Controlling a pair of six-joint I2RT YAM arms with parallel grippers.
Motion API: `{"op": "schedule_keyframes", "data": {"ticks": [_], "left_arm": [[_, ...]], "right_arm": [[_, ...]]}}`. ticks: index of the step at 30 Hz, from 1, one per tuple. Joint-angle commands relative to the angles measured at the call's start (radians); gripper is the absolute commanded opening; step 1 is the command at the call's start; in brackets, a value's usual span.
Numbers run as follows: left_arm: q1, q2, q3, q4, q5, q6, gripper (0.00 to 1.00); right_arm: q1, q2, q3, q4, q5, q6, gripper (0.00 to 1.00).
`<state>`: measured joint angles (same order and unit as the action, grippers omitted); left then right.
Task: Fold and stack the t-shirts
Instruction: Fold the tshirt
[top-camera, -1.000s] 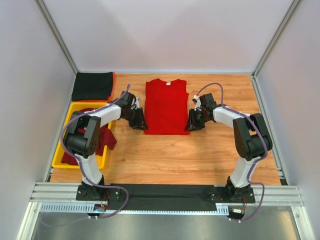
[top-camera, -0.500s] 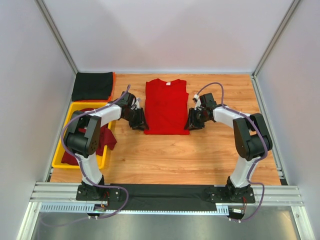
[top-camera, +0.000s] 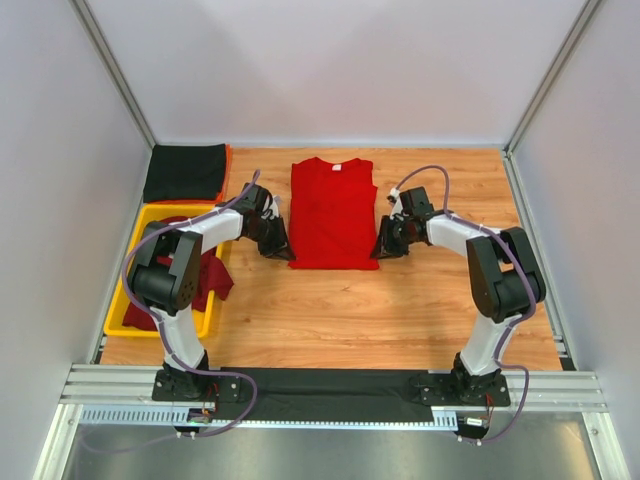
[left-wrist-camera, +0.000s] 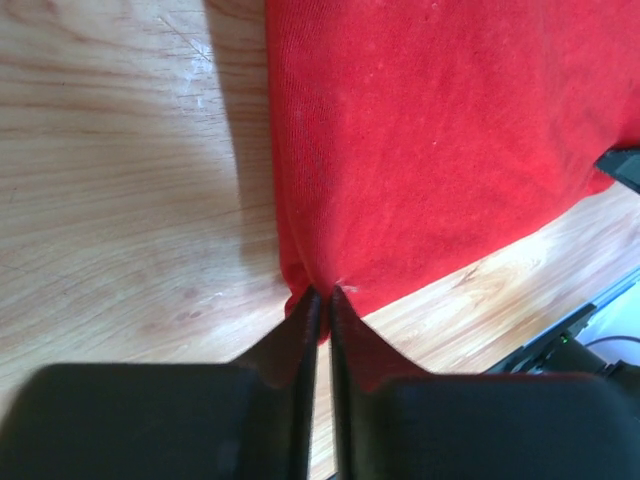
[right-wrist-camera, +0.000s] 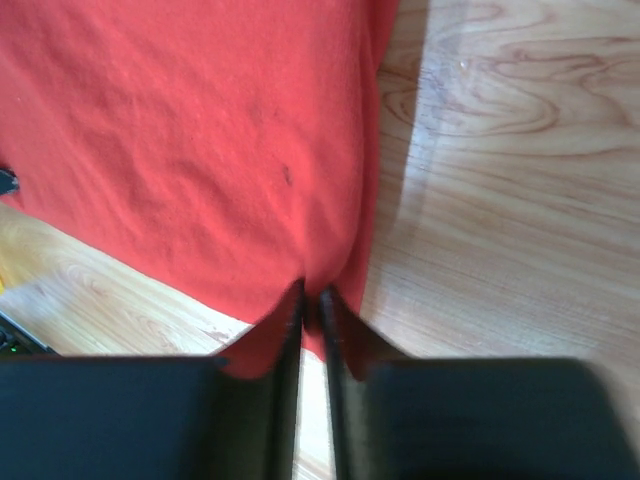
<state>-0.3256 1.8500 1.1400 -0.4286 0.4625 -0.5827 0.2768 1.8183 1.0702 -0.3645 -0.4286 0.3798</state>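
Observation:
A bright red t-shirt (top-camera: 333, 213) lies flat on the wooden table, sleeves folded in, neck at the far end. My left gripper (top-camera: 283, 250) is shut on its near left corner; the left wrist view shows the red cloth (left-wrist-camera: 420, 130) pinched between the closed jaws (left-wrist-camera: 323, 295). My right gripper (top-camera: 382, 250) is shut on its near right corner, where the cloth (right-wrist-camera: 200, 130) bunches at the closed jaws (right-wrist-camera: 311, 295). A folded black t-shirt (top-camera: 185, 172) lies at the far left. Dark maroon t-shirts (top-camera: 205, 275) lie in the tray.
A yellow plastic tray (top-camera: 130, 290) stands at the left edge of the table, beside my left arm. Grey walls close in the table on three sides. Bare wood (top-camera: 350, 320) lies between the shirt and the arm bases.
Only my right gripper has edged slightly, both grippers staying at the red shirt's near corners. The shirt lies as before.

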Motion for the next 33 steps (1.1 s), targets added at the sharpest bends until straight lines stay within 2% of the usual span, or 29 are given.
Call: {"op": "schedule_keyframes", "data": {"ticks": [1, 2, 3, 10, 20, 33], "left_arm": [[-0.004, -0.009, 0.029, 0.014, 0.011, -0.008, 0.09], [-0.004, -0.009, 0.029, 0.01, 0.011, -0.009, 0.04], [-0.004, -0.014, 0.03, 0.005, 0.011, -0.009, 0.0], [-0.015, -0.075, -0.003, -0.044, -0.051, -0.023, 0.0], [-0.024, -0.071, -0.08, -0.027, -0.07, -0.04, 0.0], [-0.041, -0.074, -0.146, -0.036, -0.1, -0.048, 0.0]], "right_arm": [[-0.004, -0.059, -0.013, 0.042, 0.025, 0.014, 0.06], [-0.005, -0.063, -0.012, 0.038, 0.03, 0.013, 0.01], [-0.004, -0.071, -0.01, 0.024, 0.033, 0.014, 0.0], [-0.004, -0.16, -0.094, 0.036, 0.048, 0.011, 0.0], [-0.002, -0.119, -0.171, 0.099, 0.056, 0.016, 0.0], [0.012, -0.159, -0.214, 0.055, 0.122, 0.022, 0.0]]}}
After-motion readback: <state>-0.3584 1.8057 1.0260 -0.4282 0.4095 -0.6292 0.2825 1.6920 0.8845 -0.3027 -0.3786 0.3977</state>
